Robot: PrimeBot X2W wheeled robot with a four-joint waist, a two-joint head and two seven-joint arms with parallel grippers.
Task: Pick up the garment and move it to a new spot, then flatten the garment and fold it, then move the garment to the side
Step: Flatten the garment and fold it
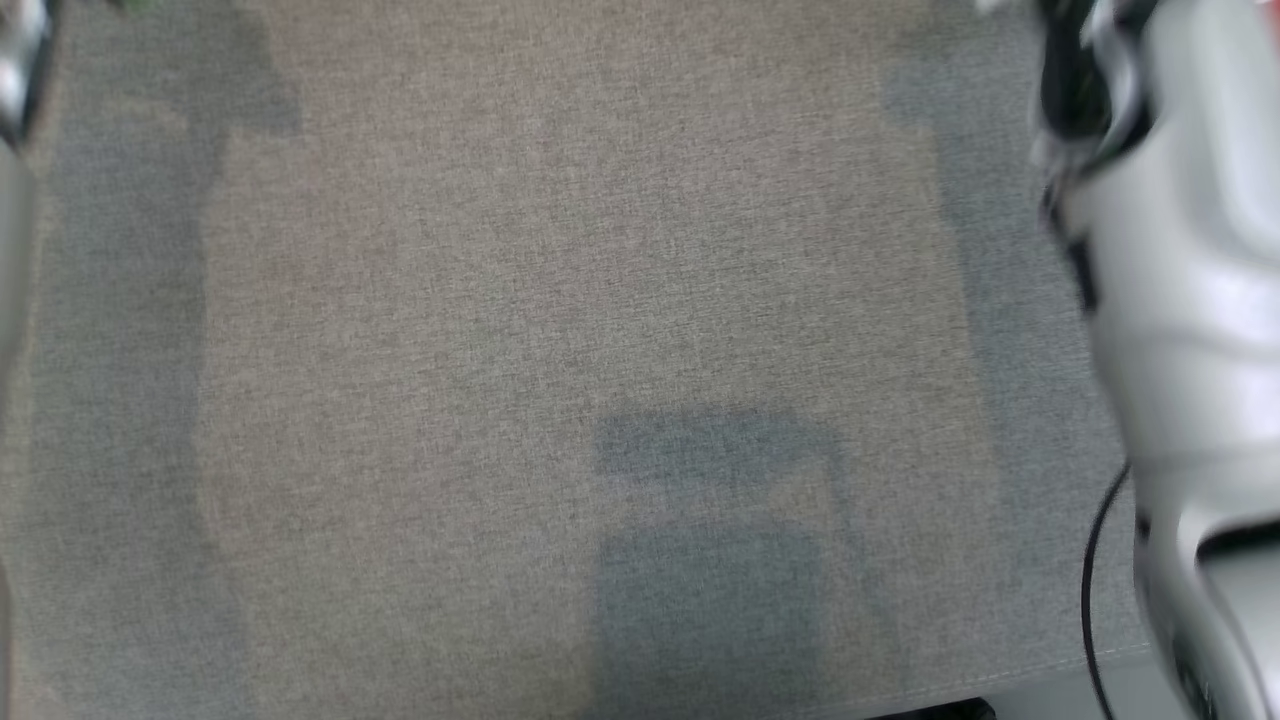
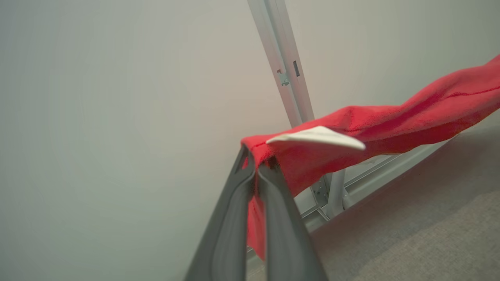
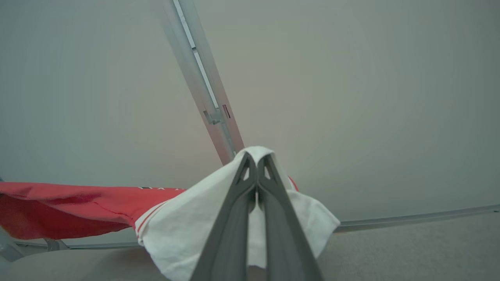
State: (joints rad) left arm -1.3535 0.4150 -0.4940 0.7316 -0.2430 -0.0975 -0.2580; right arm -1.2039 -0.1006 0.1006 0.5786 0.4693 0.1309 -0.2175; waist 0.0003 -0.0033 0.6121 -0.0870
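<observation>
Now my left tool pinches the red edge of the garment, my right tool its white part, both above the counter; I'd lower them evenly, keeping tension.

Nothing here can be read. The red garment carries a white tag that stands out from its edge, and the face of the tag turned this way looks blank. On the garment's red cloth, close to where the red meets white, a short row of dark marks sits along the top fold. They could be lettering, but they are too small and too cut off by the fold to make out.
</observation>
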